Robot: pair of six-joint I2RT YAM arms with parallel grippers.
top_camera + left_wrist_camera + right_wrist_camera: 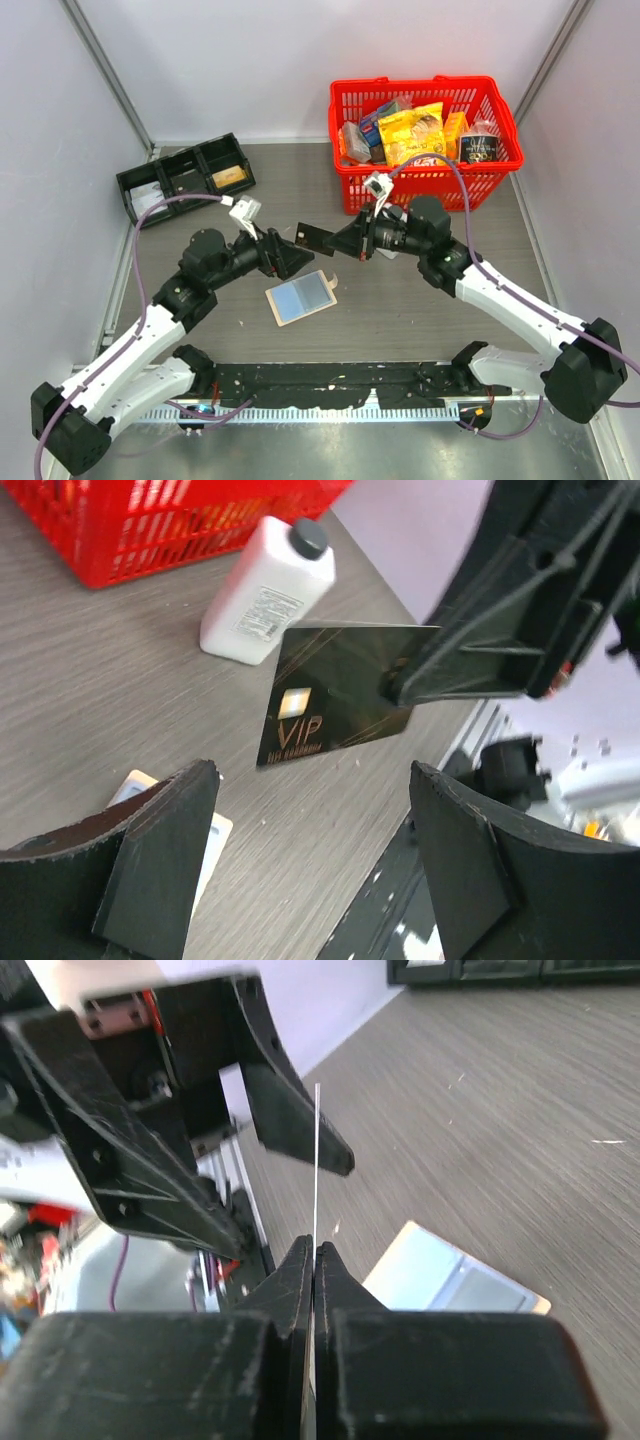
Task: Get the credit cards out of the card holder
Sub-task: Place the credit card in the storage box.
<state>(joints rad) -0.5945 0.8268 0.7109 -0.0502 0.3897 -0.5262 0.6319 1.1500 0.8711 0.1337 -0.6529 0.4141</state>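
The card holder [300, 297] lies flat on the table between the arms, its blue and grey panels up; it also shows as the card holder [450, 1275] in the right wrist view. Above it, my right gripper [336, 241] is shut on one edge of a black credit card [335, 695] printed "VIP". In the right wrist view that card [316, 1160] is edge-on in the shut right gripper [314, 1250]. My left gripper [312, 772] stands open just short of the card's free end, touching nothing. Only a corner of the holder [215, 840] shows past its left finger.
A red basket [425, 140] full of packets stands at the back right. A black three-compartment tray [185, 175] sits at the back left. A white bottle [265, 595] lies on the table in front of the basket, near the right arm.
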